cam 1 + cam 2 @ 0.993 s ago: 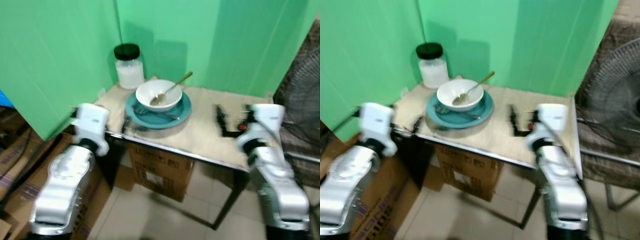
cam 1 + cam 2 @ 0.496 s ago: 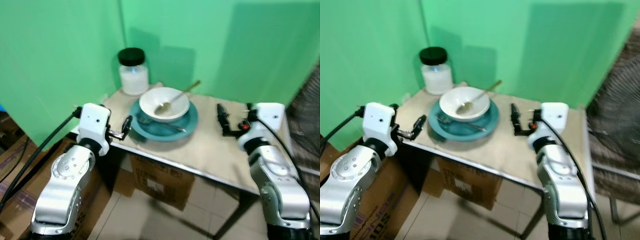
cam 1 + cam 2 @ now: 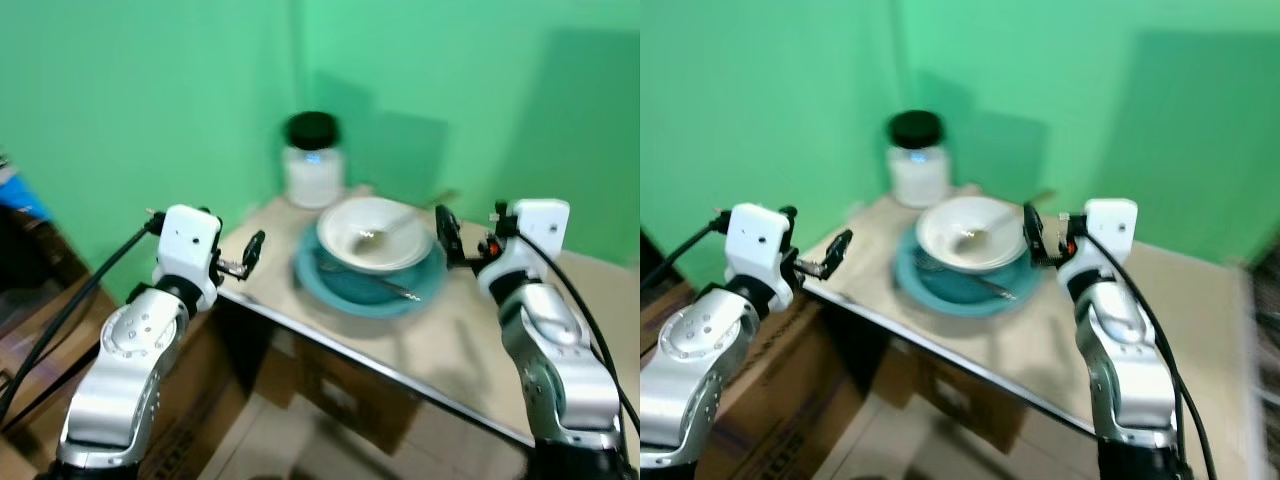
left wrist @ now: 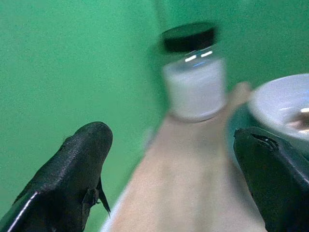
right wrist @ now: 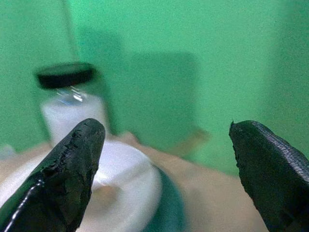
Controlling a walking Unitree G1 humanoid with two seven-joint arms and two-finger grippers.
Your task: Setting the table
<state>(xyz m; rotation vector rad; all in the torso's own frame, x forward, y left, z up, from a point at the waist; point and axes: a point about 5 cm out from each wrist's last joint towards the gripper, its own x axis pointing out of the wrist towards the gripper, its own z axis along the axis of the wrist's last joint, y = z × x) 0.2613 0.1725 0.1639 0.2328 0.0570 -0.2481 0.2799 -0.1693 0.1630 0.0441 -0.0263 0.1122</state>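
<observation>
Shift since earlier: my head view has swung and closed in on the table (image 3: pixel 470 330), so the whole scene slid across; I read that as camera motion, not the dishes moving. Both arms have barely moved themselves, though the right one now looks much closer to the bowl than it did a second ago
Blur: all views are smeared, so I take it the rig is still moving
Left gripper (image 3: pixel 250 255): fingers spread wide with nothing between them, over the table's near corner; the jar (image 4: pixel 194 72) is straight ahead of it and the bowl's rim just off to one side
Right gripper (image 3: pixel 447 238): jaws wide apart and empty, just beside the bowl (image 3: pixel 375 232), looking across its rim toward the jar
Setting: bowl sits on the plate (image 3: pixel 368 285) with a spoon (image 3: pixel 392 228) resting in it; a fork (image 3: pixel 385 287) lies on the plate by the bowl's base, on the side nearer me
Meaning for task: I judge this as the approach ending, with both grippers now placed either side of the plate and nothing grasped yet
Risk: with this blur I would not commit to a grasp; the right fingers are near enough to knock the bowl
</observation>
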